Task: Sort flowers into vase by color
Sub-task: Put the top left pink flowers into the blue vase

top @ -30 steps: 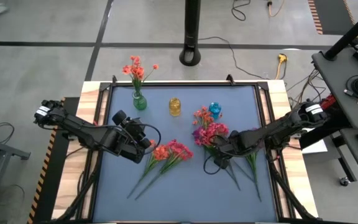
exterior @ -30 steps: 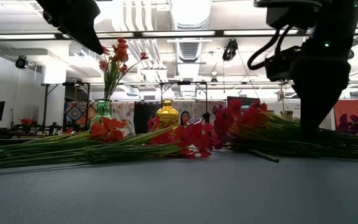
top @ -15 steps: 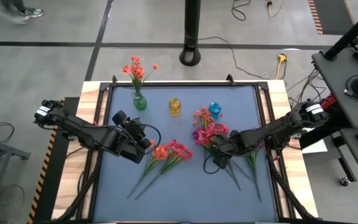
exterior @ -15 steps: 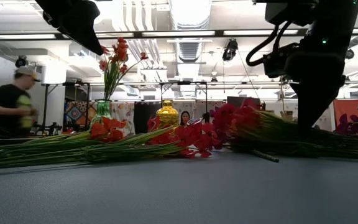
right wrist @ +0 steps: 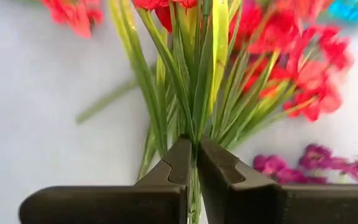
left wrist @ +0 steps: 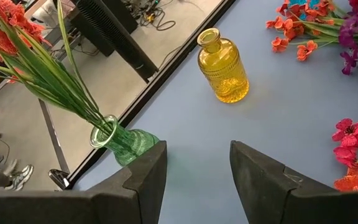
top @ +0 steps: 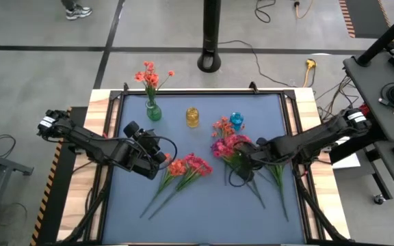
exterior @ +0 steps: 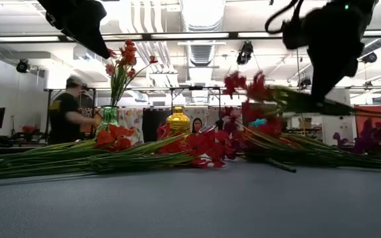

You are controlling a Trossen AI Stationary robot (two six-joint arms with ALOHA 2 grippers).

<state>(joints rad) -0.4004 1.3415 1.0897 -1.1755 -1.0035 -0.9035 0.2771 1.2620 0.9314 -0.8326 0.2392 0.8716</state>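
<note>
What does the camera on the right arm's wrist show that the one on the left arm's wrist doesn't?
Only the right wrist view shows the right gripper shut on the green stems of a red flower spray, with purple blossoms beyond.

Only the left wrist view shows the left gripper open and holding nothing, the green vase already holding orange-red flowers, the yellow bottle, and the floor past the table's edge.

Both show the blue tabletop and loose red flowers lying on it.

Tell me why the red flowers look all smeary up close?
In the right wrist view, the red flowers are blurred while the right gripper pinching their green stems looks sharp. In the low view, bright ceiling lights glare behind.
</note>
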